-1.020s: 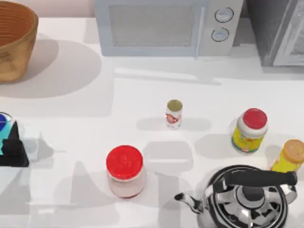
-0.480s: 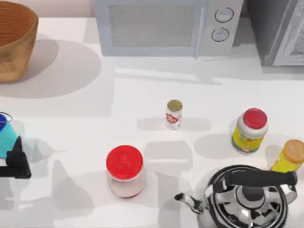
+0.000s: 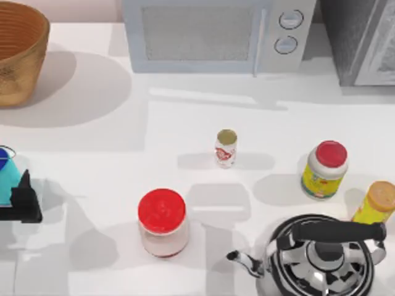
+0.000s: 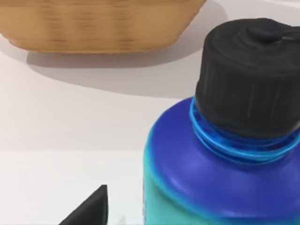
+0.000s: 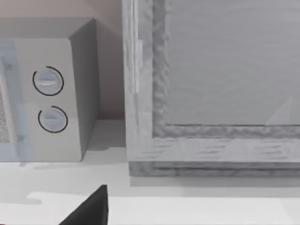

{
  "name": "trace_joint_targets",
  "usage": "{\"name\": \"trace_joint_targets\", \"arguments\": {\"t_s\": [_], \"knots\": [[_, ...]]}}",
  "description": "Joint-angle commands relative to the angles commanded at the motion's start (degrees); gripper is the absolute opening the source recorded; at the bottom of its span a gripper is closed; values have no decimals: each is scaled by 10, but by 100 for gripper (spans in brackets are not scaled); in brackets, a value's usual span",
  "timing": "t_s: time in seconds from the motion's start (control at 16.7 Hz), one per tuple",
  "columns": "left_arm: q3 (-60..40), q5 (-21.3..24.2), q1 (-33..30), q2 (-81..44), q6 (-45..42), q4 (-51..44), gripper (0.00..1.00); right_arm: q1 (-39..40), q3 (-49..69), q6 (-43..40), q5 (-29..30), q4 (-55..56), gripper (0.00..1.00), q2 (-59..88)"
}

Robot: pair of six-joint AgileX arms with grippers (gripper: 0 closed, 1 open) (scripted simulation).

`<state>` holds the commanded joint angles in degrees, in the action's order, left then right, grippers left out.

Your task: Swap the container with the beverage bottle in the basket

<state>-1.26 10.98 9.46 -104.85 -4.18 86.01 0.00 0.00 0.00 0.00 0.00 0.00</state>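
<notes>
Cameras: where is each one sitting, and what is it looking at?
Top view: above the table, looking down at the basket, beverage bottle and left gripper beside the container.
Left wrist view: on the left arm, close to the container, one fingertip showing.
Right wrist view: on the right arm, facing the microwave, one fingertip showing.
Shared: basket and container.

The basket [image 3: 18, 52] sits at the far left corner of the white tabletop [image 3: 185, 123], beside a microwave [image 3: 216, 34]. At the left edge, the turquoise container [image 3: 6, 176] stands just beside the left gripper [image 3: 23, 200]. The beverage bottle [image 3: 226, 148] stands upright near the middle. A red-lidded jar [image 3: 162, 222] stands nearer the front, with a yellow-labelled bottle [image 3: 324, 169], an orange-capped bottle [image 3: 375, 202] and a kettle [image 3: 321, 256] at right.
</notes>
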Motion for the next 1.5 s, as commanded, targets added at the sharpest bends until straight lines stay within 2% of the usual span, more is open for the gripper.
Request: {"name": "trace_joint_targets", "arguments": {"t_s": [0.3,0.6,1.38,1.5], "knots": [[-83,-20,-22,-84,7,2,100,0,0,0,0,0,100,0],[-91,-22,-24,-91,7,2,100,0,0,0,0,0,100,0],[-91,-22,-24,-91,7,2,2,0,0,0,0,0,100,0],[-91,-22,-24,-91,7,2,0,0,0,0,0,0,100,0]]}}
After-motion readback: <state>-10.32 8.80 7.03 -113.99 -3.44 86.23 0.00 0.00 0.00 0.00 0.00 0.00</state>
